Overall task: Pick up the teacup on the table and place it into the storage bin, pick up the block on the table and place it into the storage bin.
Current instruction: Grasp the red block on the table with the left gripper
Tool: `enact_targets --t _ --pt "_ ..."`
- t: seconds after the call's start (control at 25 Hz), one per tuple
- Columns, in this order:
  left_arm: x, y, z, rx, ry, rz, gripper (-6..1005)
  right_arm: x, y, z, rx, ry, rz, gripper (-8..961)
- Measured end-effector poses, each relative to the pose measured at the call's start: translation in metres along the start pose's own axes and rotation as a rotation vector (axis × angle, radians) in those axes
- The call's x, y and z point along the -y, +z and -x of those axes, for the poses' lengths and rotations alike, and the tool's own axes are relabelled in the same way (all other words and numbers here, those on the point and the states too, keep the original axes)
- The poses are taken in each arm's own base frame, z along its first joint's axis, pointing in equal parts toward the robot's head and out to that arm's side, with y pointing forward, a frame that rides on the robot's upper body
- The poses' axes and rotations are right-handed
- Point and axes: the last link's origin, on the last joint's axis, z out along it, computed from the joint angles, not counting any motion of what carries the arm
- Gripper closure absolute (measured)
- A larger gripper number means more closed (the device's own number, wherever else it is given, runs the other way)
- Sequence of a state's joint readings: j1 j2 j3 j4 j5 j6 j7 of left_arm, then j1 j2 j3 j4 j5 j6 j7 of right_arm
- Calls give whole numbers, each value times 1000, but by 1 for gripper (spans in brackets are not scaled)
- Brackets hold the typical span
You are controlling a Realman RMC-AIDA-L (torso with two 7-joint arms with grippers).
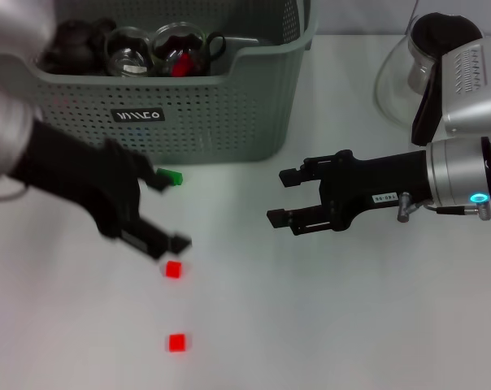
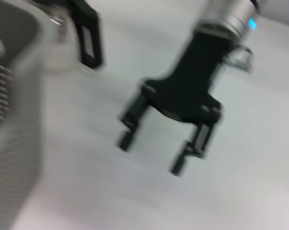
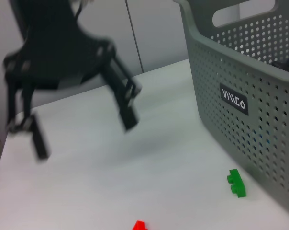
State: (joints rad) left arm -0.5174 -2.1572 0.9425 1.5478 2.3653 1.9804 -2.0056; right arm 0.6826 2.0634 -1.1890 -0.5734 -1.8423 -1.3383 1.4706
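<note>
From the head camera, you are looking at the storage bin (image 1: 213, 106) already holding glass teacups (image 1: 176, 49) and a dark teapot-like piece (image 1: 71, 45) along its near wall; one cup is showing something red inside. No teacup is standing on the table (image 1: 327, 325) in front of the bin, so I judge the cup half finished. The blocks are what is remaining: a green block (image 1: 171, 176) is lying just beside the bin's front wall, and two red blocks (image 1: 173, 270) (image 1: 176, 342) are sitting farther out from the bin.

The left gripper (image 1: 166, 210) is hanging between the green block and the nearer red one, fingers spread wide, carrying nothing. The right gripper (image 1: 284, 197) is waiting off the bin's front corner, also spread and empty.

The left wrist camera is showing you the right gripper (image 2: 149, 154) with its fingers apart over bare table, the bin wall (image 2: 10, 143) at the edge.

The right wrist camera is showing the green block (image 3: 236, 183) close against the bin (image 3: 240, 105), the left gripper (image 3: 82, 136) gaping beyond.
</note>
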Motion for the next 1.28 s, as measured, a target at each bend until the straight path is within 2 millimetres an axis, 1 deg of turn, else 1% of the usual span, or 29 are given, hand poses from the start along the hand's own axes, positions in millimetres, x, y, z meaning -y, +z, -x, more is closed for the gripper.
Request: enact_targets --t 0.12,0.28,0.32,0.36,0.48,0.56,0.64,0.72,1.28 --pt "-6 20 4 60 49 47 60 1 1 2 -1 -3 2 188" --pt "0 46 11 172 66 50 62 2 2 3 -2 -2 -2 188" --pt "2 57 15 209 87 55 63 2 2 3 -3 -2 -2 188" --pt "2 57 15 209 87 55 63 1 2 3 -3 -1 -1 188" --pt "10 68 20 242 97 37 65 1 3 3 -1 2 0 188" --pt "13 70 20 250 97 30 66 0 3 1 -1 6 -1 188" --pt "19 78 23 283 116 16 68 0 3 0 0 9 -1 188" --pt "20 81 23 300 129 15 69 -1 3 0 0 11 0 188" --pt "29 92 25 319 157 -26 81 -4 5 -2 -6 17 15 188"
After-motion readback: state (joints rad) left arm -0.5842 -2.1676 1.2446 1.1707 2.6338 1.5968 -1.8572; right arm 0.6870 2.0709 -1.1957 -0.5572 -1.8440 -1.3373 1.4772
